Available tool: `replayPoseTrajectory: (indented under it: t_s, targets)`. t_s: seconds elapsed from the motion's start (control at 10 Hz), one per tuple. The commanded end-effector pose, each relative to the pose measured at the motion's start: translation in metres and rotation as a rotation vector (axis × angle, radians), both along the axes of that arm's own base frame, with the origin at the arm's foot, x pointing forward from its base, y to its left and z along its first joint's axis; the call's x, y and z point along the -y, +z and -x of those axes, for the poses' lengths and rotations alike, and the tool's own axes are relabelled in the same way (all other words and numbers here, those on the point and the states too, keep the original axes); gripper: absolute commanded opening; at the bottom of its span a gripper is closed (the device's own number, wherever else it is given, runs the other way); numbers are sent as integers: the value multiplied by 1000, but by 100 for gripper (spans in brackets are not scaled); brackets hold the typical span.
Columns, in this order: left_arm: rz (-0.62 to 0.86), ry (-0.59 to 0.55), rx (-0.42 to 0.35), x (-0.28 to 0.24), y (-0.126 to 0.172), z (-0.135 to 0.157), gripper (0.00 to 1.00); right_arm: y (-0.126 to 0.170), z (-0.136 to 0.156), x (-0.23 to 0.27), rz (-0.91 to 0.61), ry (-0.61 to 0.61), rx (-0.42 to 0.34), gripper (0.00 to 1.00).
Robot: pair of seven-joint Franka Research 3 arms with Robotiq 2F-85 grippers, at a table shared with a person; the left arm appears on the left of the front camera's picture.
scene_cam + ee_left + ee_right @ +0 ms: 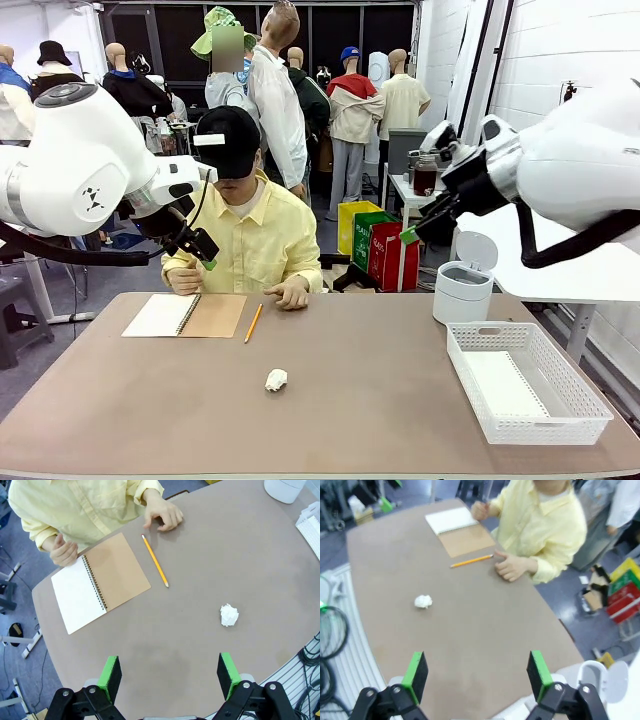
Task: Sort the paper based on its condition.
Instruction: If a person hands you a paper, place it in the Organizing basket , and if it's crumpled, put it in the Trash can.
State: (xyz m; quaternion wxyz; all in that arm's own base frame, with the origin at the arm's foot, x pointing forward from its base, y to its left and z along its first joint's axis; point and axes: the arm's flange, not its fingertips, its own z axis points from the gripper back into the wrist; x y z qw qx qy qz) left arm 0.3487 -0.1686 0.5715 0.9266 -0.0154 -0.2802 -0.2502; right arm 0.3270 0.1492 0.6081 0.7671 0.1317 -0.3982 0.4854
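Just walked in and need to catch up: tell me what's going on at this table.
The left claw and right claw both hang open above the table, holding nothing. A crumpled paper ball lies mid-table, untouched. The person sits behind an open notebook and pencil. A white basket and small white bin stand at the robot's right.

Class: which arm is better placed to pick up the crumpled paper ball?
Probably left: the crumpled ball lies left of centre, closer to the open left tool than to the right tool.
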Motion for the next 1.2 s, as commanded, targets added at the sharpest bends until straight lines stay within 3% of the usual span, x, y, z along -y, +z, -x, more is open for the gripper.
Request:
replayPoseTrajectory:
  t_s: [0.0,0.5,1.1]
  targets:
    - [-5,-5,3,-1,0,0,100,5,-25,-20,114,69,-6,100]
    - [-5,-5,3,-1,0,0,100,-24,-55,-81,284,190,-69,100]
    - [-5,-5,3,-1,0,0,100,-28,-47,-80,253,168,-67,100]
